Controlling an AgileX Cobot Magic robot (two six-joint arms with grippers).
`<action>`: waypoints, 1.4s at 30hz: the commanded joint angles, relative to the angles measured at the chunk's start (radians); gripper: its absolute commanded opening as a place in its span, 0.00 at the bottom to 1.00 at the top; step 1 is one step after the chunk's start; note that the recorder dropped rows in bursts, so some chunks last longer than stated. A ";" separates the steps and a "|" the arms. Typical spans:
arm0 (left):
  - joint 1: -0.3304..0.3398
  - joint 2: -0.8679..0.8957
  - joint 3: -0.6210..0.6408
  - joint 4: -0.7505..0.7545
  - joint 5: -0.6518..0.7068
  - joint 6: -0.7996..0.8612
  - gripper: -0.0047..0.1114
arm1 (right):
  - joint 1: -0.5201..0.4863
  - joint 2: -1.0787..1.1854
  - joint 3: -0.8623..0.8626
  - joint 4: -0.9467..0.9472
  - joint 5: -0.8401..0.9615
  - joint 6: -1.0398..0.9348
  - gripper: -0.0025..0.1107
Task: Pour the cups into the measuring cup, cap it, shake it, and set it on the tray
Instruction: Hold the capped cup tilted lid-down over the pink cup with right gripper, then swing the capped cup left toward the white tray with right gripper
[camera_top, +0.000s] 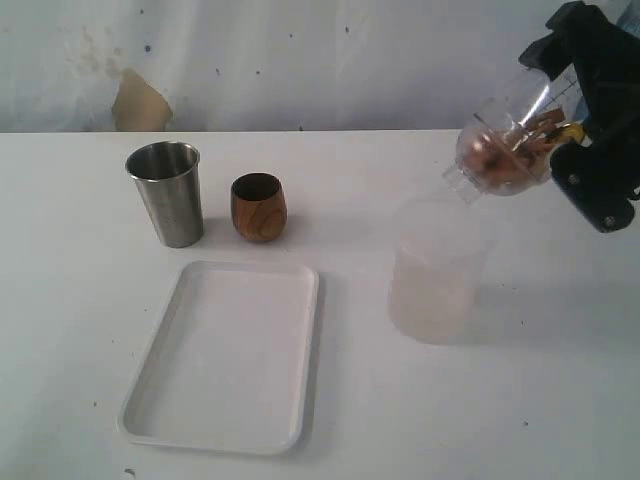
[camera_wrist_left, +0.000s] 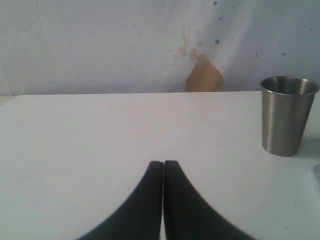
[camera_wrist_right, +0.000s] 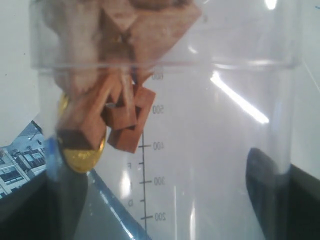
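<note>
Measuring cup (camera_top: 512, 128) is held aloft at the right of the scene, tilted with its mouth end lowest. It is clamped across its clear wall by the right gripper (camera_top: 585, 135), whose jaws are spread to the cup's width and closed against it. Wooden blocks (camera_wrist_right: 125, 120) and a gold coin (camera_wrist_right: 80, 155) are heaped at the lowered end, against what appears to be a clear domed lid (camera_top: 478, 170). Judged: the shaking step is in hand and placing is not yet done.

Left gripper (camera_wrist_left: 163, 165) is parked well above the table (camera_wrist_left: 75, 150), fingers pressed together, nothing held. Steel tumbler (camera_top: 165, 193) and wood-grain cup (camera_top: 259, 207) stand upright side by side, not touching, just behind the far edge of the tray (camera_top: 225, 360). The tray is bare and well apart from the held cup. A frosted container (camera_top: 435, 280) stands on the table roughly below the held cup, between it and the tray.

Risks noted:
- How firmly the lid is seated cannot be told. With the load bearing on it, it could be popped off by a hard shake, and blocks would be scattered over the table or into the frosted container.
- The smooth wall could be let slip through the grip on a sharp swing.
- The frosted container could be clipped on the carry to the tray if the cup is brought across low.
</note>
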 joint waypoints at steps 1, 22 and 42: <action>-0.005 -0.004 0.004 -0.005 -0.008 -0.001 0.05 | 0.001 -0.003 -0.011 0.006 0.010 0.013 0.02; -0.005 -0.004 0.004 -0.005 -0.008 -0.001 0.05 | 0.001 -0.003 -0.011 0.006 0.020 0.109 0.02; -0.005 -0.004 0.004 -0.005 -0.008 -0.001 0.05 | -0.010 -0.005 -0.011 0.025 -0.320 0.983 0.02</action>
